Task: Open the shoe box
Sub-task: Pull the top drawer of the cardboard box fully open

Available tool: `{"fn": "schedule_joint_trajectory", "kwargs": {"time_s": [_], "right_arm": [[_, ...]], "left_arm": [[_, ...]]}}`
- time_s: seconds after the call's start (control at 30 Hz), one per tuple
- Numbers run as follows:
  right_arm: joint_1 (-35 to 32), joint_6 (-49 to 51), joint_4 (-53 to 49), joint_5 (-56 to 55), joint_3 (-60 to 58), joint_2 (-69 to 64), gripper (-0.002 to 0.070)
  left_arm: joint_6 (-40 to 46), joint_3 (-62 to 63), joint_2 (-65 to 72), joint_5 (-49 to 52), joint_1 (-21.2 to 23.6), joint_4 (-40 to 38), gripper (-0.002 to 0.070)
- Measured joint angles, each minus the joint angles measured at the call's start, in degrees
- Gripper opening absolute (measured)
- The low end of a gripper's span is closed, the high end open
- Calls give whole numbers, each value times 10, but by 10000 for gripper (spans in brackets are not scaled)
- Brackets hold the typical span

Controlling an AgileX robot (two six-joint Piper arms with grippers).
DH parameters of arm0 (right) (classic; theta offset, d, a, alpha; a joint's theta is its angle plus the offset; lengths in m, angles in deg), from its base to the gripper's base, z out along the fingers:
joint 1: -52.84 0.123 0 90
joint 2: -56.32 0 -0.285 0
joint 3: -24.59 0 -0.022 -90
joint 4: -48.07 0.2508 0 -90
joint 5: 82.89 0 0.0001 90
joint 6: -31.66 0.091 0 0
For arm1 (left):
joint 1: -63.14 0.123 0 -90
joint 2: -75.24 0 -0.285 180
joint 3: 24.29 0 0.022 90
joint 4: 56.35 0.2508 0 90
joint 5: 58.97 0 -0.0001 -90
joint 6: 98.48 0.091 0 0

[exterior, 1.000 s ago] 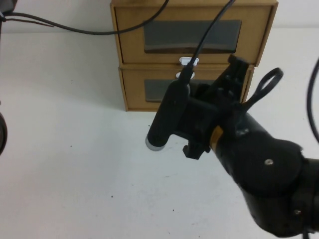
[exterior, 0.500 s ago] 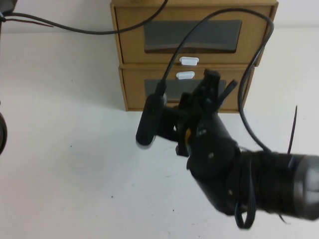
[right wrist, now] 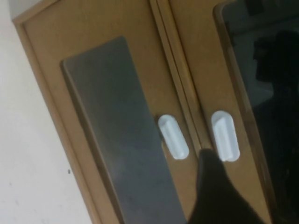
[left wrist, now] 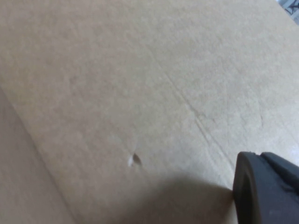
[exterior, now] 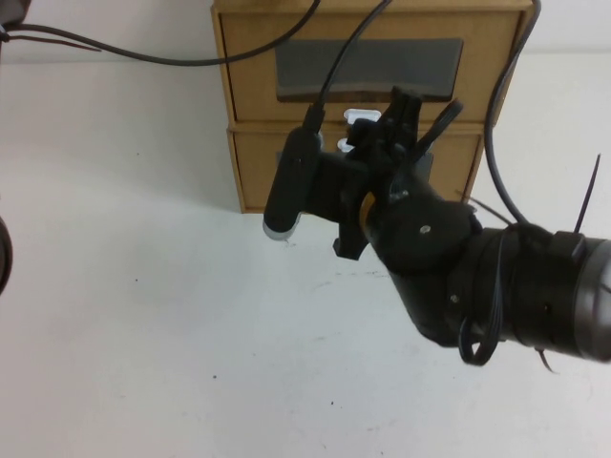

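Now | right claw by handles | left claw, wrist-only, at cardboard | states unclear

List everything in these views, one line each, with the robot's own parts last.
shoe boxes: 2, brown cardboard, stacked at the far middle of the table.
windows: 2, dark grey, one in each box front.
handles: 2, white, one on each front, either side of the seam between the boxes.
table: 1, white, under the boxes.
cables: at least three, black, looping over the boxes and the right arm.
right gripper: 1, black, open, in front of the handles.
wrist camera: 1, black, on the right arm.
left gripper: 1, dark, only a corner shows, close to a cardboard surface.
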Motion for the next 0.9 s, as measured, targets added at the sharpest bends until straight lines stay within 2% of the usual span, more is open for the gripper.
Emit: {"fn": "schedule_joint_trajectory", "kwargs": {"time_s": [0.37, 0.6, 0.9], "right_arm": [[-54, -18, -1, -28, 0, -4, 316], [-54, -39, -3, -46, 9, -29, 317], [-54, -49, -5, -39, 83, -89, 317]], "left_arm": [[-20, 3, 0, 15, 1, -3, -6], [-41, 3, 0, 16, 1, -3, -6], [-50, 4, 0, 20, 1, -3, -6]]}}
